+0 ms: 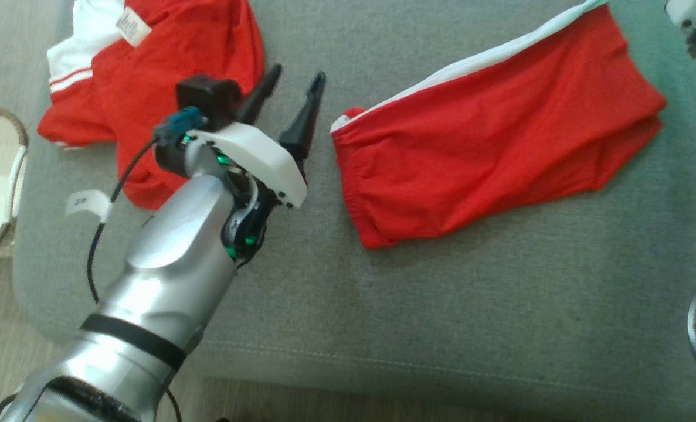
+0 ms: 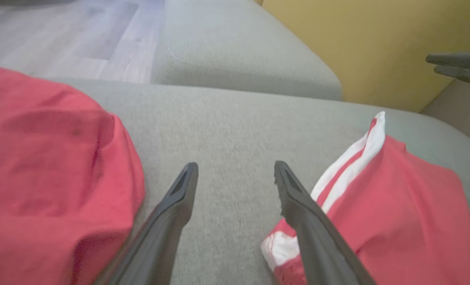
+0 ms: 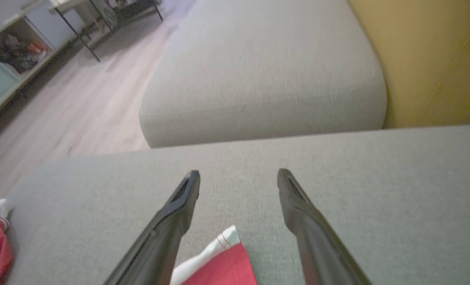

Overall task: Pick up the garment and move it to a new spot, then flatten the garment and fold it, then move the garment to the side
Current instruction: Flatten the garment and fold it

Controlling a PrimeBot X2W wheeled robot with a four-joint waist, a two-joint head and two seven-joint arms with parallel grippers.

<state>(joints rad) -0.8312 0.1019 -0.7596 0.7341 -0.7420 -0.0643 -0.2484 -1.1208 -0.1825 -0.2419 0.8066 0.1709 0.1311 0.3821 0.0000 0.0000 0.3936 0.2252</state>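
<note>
Soft, even light fills the head view, bright and nearly shadowless. Only a thin dim band lies under the lower hem of the red shorts with a white side stripe (image 1: 488,146) on the grey woven sofa cushion (image 1: 441,305). White glare sits on the glossy silver forearm shell (image 1: 166,258). The left wrist view is smeared, its reds washed to pink, and the left tool (image 2: 235,174) looks soft-edged. The right wrist view bows the cushion's edges and blurs the right tool (image 3: 238,178).
</note>
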